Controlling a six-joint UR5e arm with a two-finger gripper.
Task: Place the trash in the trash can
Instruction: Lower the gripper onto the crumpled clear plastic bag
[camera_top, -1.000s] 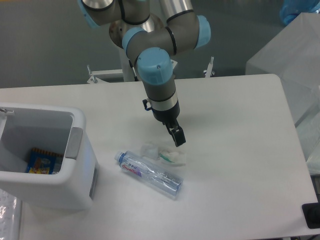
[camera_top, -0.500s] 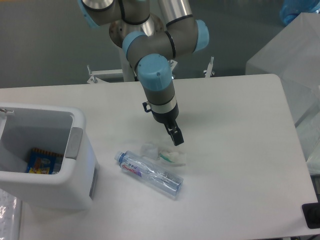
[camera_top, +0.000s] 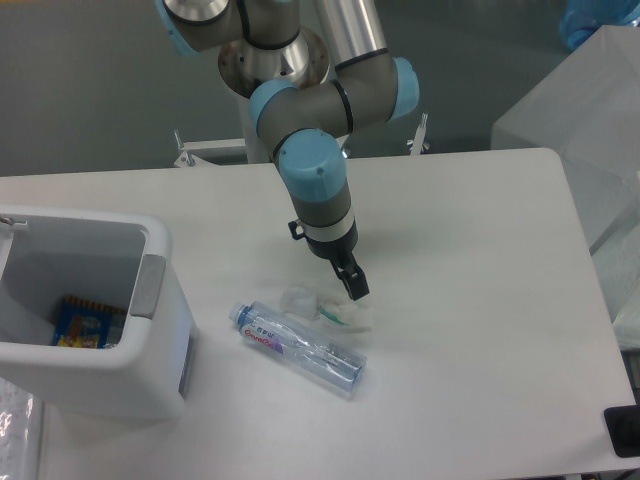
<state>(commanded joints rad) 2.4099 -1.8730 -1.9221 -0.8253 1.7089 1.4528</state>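
Note:
A crumpled translucent wrapper (camera_top: 330, 309) with a green mark lies on the white table just in front of my gripper (camera_top: 356, 285). The gripper's black fingers point down and hang right above the wrapper's upper right edge; from this side I cannot tell whether they are open or shut. A crushed clear bottle (camera_top: 298, 347) with a light-blue cap and a red-blue label lies slanted just in front of the wrapper. The white trash can (camera_top: 150, 350) stands at the left edge, open on top, with a colourful packet inside.
A grey latch piece (camera_top: 150, 285) sits on the trash can's right rim. Translucent plastic boxes (camera_top: 590, 120) stand at the right, beyond the table's edge. A small black object (camera_top: 624, 430) sits at the table's front right corner.
The gripper has turned slightly and dropped a little closer to the wrapper. The wrapper, the bottle and the trash can have not moved.

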